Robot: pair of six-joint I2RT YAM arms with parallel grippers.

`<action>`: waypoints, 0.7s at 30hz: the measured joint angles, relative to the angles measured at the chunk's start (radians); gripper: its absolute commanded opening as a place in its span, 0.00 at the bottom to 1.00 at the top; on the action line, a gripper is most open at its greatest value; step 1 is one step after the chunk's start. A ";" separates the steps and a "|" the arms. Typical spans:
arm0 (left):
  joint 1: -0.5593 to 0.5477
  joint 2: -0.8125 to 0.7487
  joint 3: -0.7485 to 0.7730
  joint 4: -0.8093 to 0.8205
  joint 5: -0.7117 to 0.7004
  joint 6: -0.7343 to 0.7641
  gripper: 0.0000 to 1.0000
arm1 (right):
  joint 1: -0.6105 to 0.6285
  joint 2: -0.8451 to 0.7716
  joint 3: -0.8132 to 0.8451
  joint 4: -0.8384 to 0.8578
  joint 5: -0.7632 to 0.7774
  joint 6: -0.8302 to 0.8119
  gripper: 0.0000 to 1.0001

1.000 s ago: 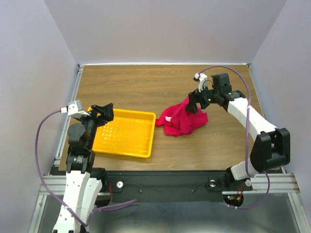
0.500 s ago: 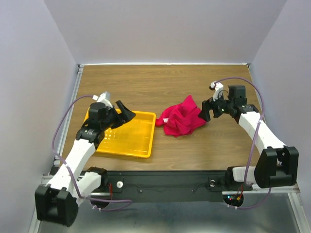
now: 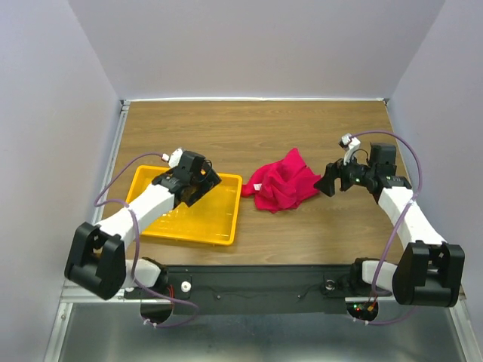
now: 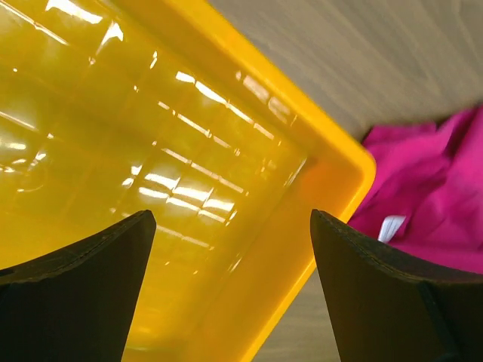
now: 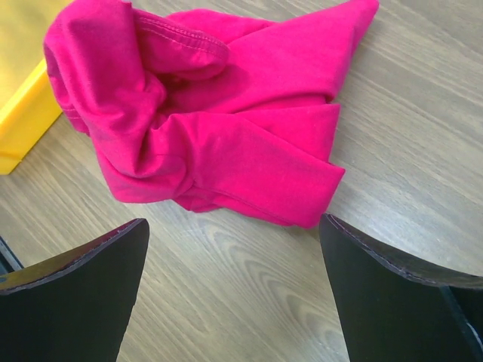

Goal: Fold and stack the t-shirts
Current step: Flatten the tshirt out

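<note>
The crimson t-shirt [image 3: 284,181] lies crumpled in a bundle on the wooden table, just right of the yellow tray [image 3: 219,226]. In the right wrist view the t-shirt [image 5: 219,136] fills the upper half, with bare wood between my open right gripper [image 5: 234,249] and the cloth. From above, the right gripper [image 3: 327,183] hangs close to the bundle's right edge, apart from it. My left gripper [image 3: 207,183] is open over the tray's far right part. The left wrist view has its open left gripper [image 4: 230,226] above the tray wall [image 4: 302,136], the t-shirt [image 4: 438,196] beyond.
The yellow tray holds nothing that I can see. Grey walls enclose the table on three sides. A metal rail [image 3: 302,279] runs along the near edge by the arm bases.
The right gripper drew back to the right; the cloth stayed in a heap. The left arm swung right and forward over the tray toward the shirt.
</note>
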 measured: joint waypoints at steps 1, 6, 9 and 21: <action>0.000 0.013 0.012 -0.005 -0.014 -0.022 0.96 | 0.000 0.000 0.000 0.002 -0.005 0.000 1.00; 0.011 0.152 0.161 -0.040 -0.119 -0.203 0.93 | -0.005 0.000 0.000 0.010 -0.018 0.000 1.00; 0.036 0.192 0.190 -0.040 -0.144 -0.272 0.87 | -0.006 0.000 0.000 0.013 -0.018 0.000 1.00; 0.162 0.435 0.304 -0.074 -0.159 -0.311 0.55 | -0.014 0.000 0.000 0.014 -0.018 -0.001 1.00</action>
